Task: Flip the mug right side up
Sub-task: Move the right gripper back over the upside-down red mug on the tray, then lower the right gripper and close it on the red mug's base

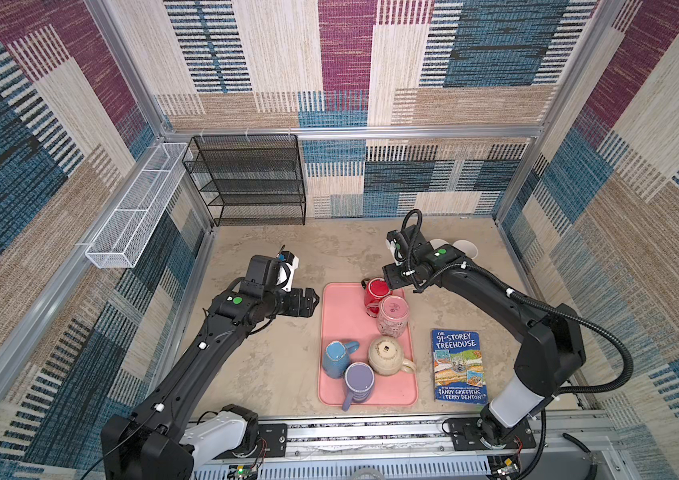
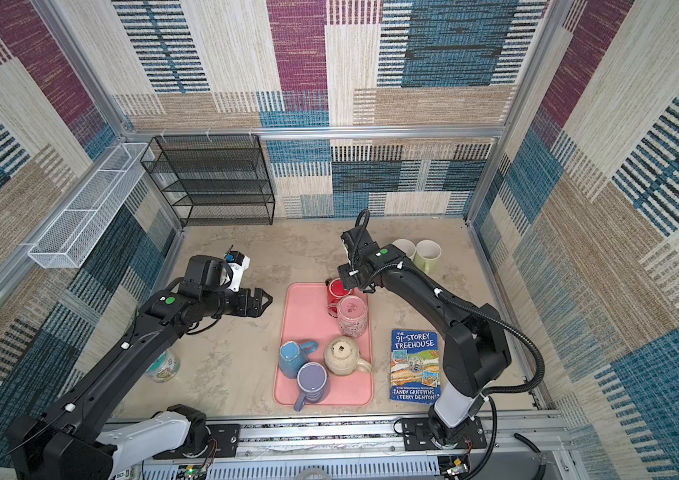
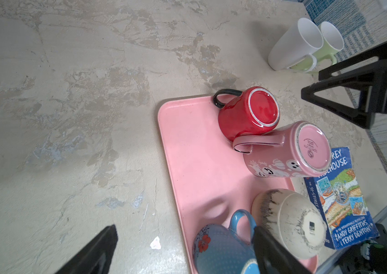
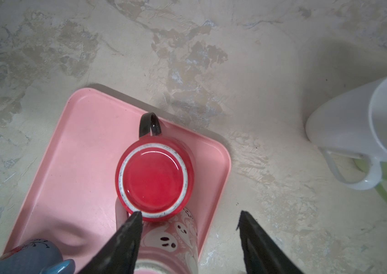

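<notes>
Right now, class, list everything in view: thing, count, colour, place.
tray: 1, pink, middle of the table
red mug: 1, red, upside down, tray's far end
ghost mug: 1, pink, upside down, beside red mug
blue mug: 1, blue, tray's near end
purple mug: 1, purple, tray's near edge
beige mug: 1, beige, upside down, near end
white mug: 1, white, far right
green mug: 1, pale green, beside it
book: 1, blue, right of tray
shelf rack: 1, black mesh, back left
wire basket: 1, white, left wall
printed cup: 1, pale, table's near left
left hand: 1, black, open, left of tray
right hand: 1, black, open, by red mug
</notes>
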`<state>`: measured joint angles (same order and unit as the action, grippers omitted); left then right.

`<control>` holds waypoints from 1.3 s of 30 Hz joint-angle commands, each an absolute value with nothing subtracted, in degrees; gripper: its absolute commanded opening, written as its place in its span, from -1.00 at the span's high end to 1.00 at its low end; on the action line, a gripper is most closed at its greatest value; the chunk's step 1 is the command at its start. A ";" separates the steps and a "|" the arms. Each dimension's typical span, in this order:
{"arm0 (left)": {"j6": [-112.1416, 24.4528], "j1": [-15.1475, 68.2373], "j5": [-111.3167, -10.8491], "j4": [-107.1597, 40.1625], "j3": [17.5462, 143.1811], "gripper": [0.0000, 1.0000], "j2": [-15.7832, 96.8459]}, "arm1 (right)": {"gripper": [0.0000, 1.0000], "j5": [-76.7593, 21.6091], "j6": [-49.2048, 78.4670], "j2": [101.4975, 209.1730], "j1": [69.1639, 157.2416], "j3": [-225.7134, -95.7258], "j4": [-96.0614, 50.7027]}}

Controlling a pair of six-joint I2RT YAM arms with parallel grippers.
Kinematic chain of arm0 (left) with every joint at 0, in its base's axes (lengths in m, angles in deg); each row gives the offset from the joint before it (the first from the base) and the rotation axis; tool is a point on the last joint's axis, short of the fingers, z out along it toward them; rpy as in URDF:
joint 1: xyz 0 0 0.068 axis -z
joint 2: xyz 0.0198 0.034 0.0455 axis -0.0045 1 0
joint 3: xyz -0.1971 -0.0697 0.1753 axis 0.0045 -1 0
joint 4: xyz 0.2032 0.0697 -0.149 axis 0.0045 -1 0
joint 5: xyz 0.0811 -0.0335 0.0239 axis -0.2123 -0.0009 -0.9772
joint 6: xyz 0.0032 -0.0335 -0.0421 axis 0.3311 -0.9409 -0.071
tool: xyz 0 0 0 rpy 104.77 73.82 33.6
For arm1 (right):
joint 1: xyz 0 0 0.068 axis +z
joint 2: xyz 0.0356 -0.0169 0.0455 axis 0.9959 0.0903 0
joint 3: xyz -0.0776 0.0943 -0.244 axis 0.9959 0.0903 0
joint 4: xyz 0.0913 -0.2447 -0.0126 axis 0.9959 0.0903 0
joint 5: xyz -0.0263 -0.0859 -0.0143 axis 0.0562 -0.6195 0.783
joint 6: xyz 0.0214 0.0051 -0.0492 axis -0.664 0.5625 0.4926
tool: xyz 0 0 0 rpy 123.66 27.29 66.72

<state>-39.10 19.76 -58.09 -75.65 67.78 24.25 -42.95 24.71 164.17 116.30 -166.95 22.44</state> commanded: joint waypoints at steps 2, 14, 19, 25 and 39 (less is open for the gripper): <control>-37.70 19.77 -57.78 -75.69 67.69 -0.88 23.78 | -0.42 -40.25 25.47 167.17 116.37 -168.64 20.13; -37.61 19.85 -58.15 -75.86 67.69 -0.87 23.36 | -0.61 -37.76 26.94 178.41 116.37 -179.98 22.65; -37.43 19.85 -58.40 -76.02 67.78 -0.87 22.99 | -0.59 -39.21 27.97 185.05 116.72 -187.77 27.75; -37.43 19.85 -58.43 -75.99 67.78 -0.87 22.39 | -0.50 -38.82 29.46 191.14 117.16 -194.67 32.71; -37.35 19.81 -58.69 -76.04 67.78 -0.86 21.84 | -0.34 -36.85 31.85 198.40 121.19 -202.20 38.41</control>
<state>-39.07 19.87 -58.27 -75.69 67.76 22.11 -37.27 31.12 198.14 120.79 -201.53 36.82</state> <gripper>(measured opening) 0.934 0.673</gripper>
